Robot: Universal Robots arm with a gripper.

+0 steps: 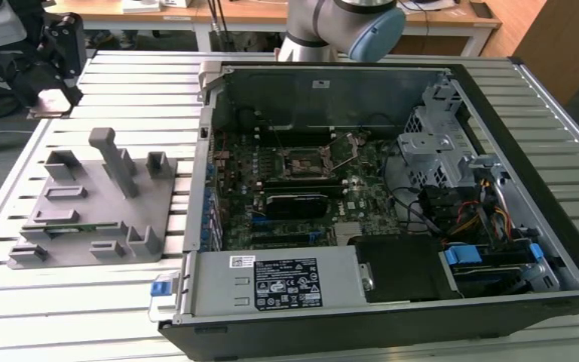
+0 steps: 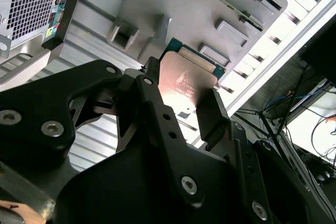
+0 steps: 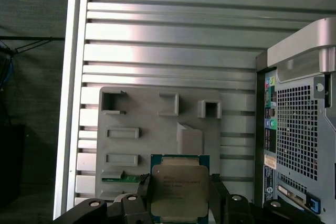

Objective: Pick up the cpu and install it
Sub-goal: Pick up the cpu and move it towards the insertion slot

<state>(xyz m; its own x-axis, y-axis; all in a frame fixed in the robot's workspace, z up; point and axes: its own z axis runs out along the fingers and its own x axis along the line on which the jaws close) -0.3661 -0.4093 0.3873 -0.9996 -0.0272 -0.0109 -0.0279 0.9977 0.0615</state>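
Pincer [image 2: 181, 95] clamping cpu [image 3: 179, 188], grey tray [image 3: 142, 129], case [image 3: 299, 129] nearby

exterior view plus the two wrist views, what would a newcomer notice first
The open computer case dominates the middle of the exterior view, its motherboard exposed, with a grey holder plate on the slatted table at the exterior view's left. In both wrist views the cpu sits clamped in the gripper, its metal top catching light, above that grey plate.

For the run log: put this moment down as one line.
gripper: shut on cpu | cpu: held above grey fixture tray | install: not yet done
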